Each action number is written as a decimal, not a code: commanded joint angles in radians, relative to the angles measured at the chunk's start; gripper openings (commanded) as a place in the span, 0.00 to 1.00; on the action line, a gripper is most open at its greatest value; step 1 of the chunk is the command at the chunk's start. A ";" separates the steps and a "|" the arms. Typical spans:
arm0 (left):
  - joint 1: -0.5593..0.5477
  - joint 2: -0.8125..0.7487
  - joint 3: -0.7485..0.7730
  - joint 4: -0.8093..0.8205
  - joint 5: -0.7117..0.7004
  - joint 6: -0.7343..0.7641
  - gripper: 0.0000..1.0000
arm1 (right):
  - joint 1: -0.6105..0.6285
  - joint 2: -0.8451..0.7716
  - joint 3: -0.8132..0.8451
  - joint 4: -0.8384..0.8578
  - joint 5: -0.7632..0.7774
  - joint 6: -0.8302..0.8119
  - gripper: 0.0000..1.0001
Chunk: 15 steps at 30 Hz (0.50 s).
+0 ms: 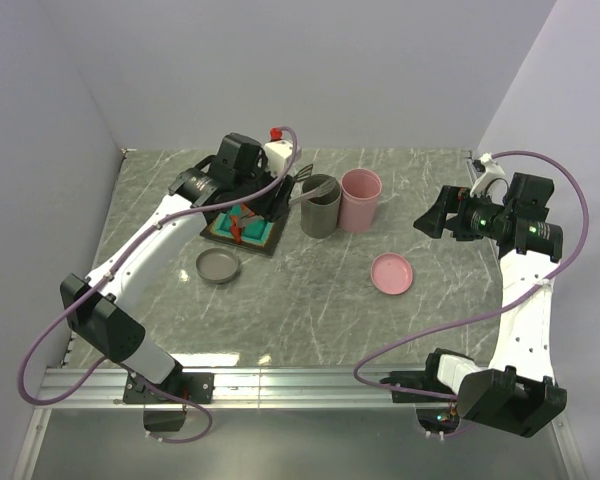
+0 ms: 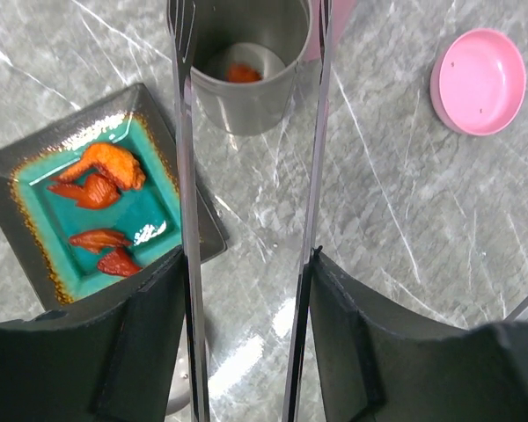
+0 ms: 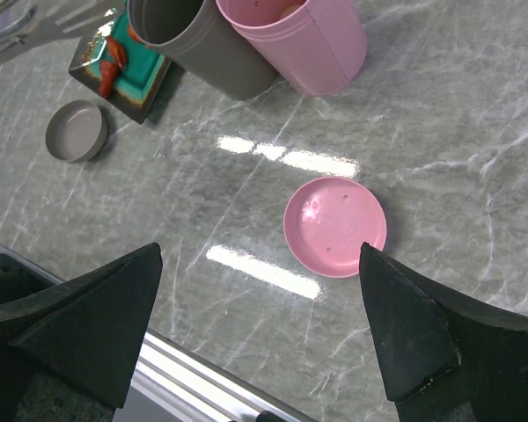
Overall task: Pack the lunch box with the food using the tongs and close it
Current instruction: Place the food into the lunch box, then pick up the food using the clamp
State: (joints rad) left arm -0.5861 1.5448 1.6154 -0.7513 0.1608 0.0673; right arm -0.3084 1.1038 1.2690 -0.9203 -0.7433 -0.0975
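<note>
Gripping the spread tongs [image 2: 184, 176], the left pincer [image 2: 246, 264] holds their tips over the grey cup [image 2: 246, 105] ahead. Best lift clear before swinging left to the chunks [image 2: 106, 171].

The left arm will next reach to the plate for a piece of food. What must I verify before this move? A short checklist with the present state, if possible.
1. The tongs sit between the fingers of the left gripper: ok.
2. Nothing caught between the tong arms: ok.
3. One orange piece lies inside the gray cup: ok.
4. More orange chunks wait on the plate: ok.
5. The right gripper is open, away from the plate: ok.
6. One tong tip is out of frame: cannot tell.
</note>
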 commanded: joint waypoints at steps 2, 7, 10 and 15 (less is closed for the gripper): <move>0.005 -0.041 0.046 0.012 0.002 0.005 0.59 | -0.009 -0.025 -0.008 0.017 -0.001 0.004 1.00; 0.115 -0.103 0.009 -0.028 0.075 -0.012 0.58 | -0.009 -0.021 0.001 0.011 -0.002 -0.002 1.00; 0.196 -0.153 -0.044 -0.051 0.108 0.003 0.56 | -0.009 -0.015 0.003 0.006 -0.004 -0.005 1.00; 0.308 -0.261 -0.193 -0.094 0.109 0.045 0.55 | -0.009 -0.012 0.001 0.011 -0.010 -0.004 1.00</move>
State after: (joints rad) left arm -0.3115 1.3586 1.4902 -0.8085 0.2314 0.0742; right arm -0.3084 1.1007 1.2678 -0.9207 -0.7444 -0.0978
